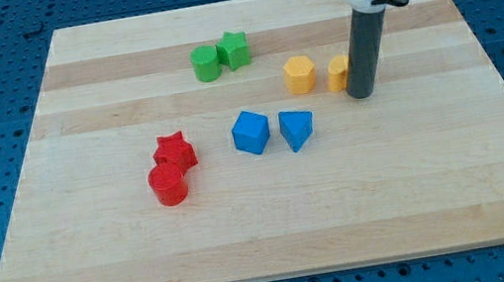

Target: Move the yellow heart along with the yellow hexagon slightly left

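Two yellow blocks sit right of the board's middle, near the view's top. The left one (299, 74) shows in full. The right one (338, 73) is half hidden behind my rod, but I can tell that it is the heart and the left one the hexagon. My tip (361, 94) rests on the board just right of and slightly below the right yellow block, touching or almost touching it.
A green cylinder (206, 64) and a green star (233, 50) stand at the top middle. A blue cube (251, 132) and a blue wedge-like block (296, 129) lie at the centre. A red star (175, 151) and a red cylinder (168, 184) lie lower left.
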Motion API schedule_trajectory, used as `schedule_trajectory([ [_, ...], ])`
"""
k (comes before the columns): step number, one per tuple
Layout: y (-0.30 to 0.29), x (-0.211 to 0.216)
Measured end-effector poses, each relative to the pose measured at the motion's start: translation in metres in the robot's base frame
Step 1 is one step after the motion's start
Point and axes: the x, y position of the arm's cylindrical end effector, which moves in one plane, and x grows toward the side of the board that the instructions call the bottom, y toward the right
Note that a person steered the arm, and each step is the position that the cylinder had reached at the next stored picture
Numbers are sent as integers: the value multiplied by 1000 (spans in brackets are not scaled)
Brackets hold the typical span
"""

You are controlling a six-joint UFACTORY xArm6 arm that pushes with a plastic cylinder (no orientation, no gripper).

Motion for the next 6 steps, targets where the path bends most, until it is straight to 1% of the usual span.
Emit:
schedule_trajectory([
  [1,0,-10],
  [2,11,-10],
  [3,36,-18],
  [4,51,-38],
  [5,41,-43],
  [6,11,-42],
])
